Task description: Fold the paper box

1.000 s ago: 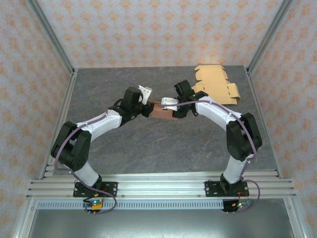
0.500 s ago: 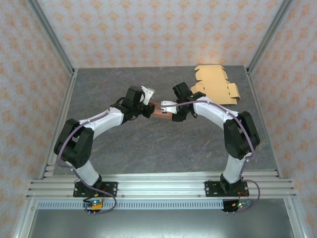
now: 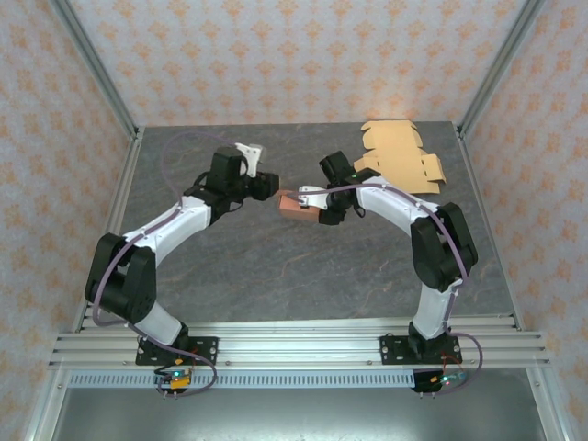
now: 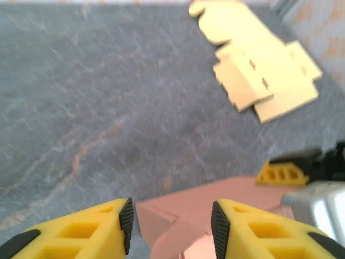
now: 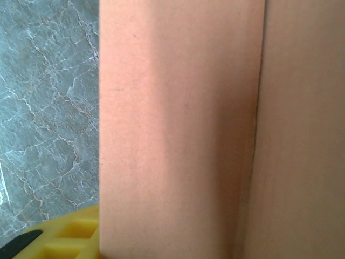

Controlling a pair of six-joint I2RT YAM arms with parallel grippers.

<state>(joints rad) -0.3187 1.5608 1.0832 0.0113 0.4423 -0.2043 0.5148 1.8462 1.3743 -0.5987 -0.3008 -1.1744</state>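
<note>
Paper box (image 3: pixel 294 204), smooth and pink, is pinched in the right gripper (image 3: pixel 316 209), arm bent. The left gripper (image 4: pixel 172 218) points at it, yellow fingers (image 4: pixel 86 236) apart, empty.

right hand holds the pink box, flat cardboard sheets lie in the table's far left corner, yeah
No: the flat cardboard sheets lie in the far right corner of the table, as the top external view shows. The right hand does hold the pink box.
</note>
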